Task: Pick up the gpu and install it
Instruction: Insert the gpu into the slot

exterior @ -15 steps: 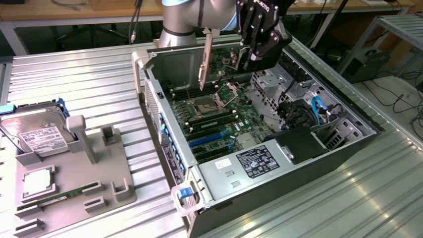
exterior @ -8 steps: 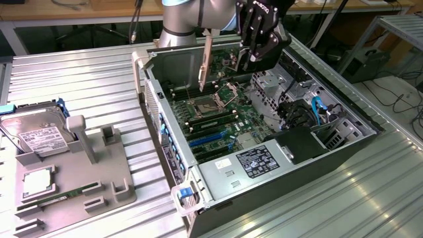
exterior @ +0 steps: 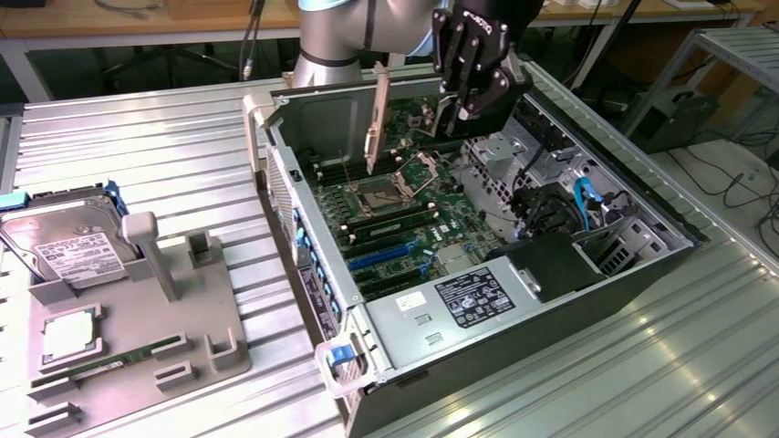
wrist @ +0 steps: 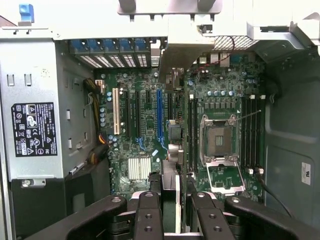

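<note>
**Assessor:** Items, from the exterior view's left?

**Inspector:** A grey moulded parts tray (exterior: 146, 310) carrying a boxy silver hard drive with white label (exterior: 61, 248). Then the open black-and-silver computer case (exterior: 524, 365) with its green motherboard (exterior: 402, 214). Then the black multi-fingered claw (exterior: 461, 111), above the board.

**Assessor:** Claw condition?

**Inspector:** Partly closed, with fingers (wrist: 149, 212) pressed against either face of the thin, flat, dark-board gpu (wrist: 172, 150) with silver metal end bracket. The card appears clear of the board and not seated.

**Assessor:** The governing relation?

**Inspector:** The gpu hangs on edge beneath the claw, above the slots. Its long axis runs from the fingers toward the exterior view's left. The bracket end faces the case's slotted rear wall (wrist: 107, 60). In the wrist view that axis lies parallel to the long blue expansion slot (wrist: 160, 112). The card's edge appears just beside the slot, between it and the empty silver processor socket (wrist: 219, 137). Judged: that sideways offset is the critical relation.
</note>
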`<state>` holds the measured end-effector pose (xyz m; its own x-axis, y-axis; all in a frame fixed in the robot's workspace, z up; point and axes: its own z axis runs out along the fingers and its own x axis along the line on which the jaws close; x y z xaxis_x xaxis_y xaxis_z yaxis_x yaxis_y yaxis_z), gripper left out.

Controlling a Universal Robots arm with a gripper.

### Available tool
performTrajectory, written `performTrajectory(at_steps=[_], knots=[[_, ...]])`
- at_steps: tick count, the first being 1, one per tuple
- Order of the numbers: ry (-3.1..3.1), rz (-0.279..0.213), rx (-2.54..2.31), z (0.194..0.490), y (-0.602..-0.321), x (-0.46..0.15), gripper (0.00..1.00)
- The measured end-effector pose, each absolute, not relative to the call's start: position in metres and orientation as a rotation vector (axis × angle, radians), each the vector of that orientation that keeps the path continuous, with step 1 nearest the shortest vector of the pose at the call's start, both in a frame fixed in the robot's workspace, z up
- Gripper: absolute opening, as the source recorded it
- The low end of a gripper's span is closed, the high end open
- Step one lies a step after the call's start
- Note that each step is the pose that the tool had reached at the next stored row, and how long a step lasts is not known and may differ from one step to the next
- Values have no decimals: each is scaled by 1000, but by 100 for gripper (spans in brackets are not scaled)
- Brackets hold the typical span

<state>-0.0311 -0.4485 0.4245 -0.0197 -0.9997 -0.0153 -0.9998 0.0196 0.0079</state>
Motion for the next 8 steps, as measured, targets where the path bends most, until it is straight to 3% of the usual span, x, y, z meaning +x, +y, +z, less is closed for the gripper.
performTrajectory(at_steps=[8], knots=[[2239,26,-2196,418,-449,-31,27]])
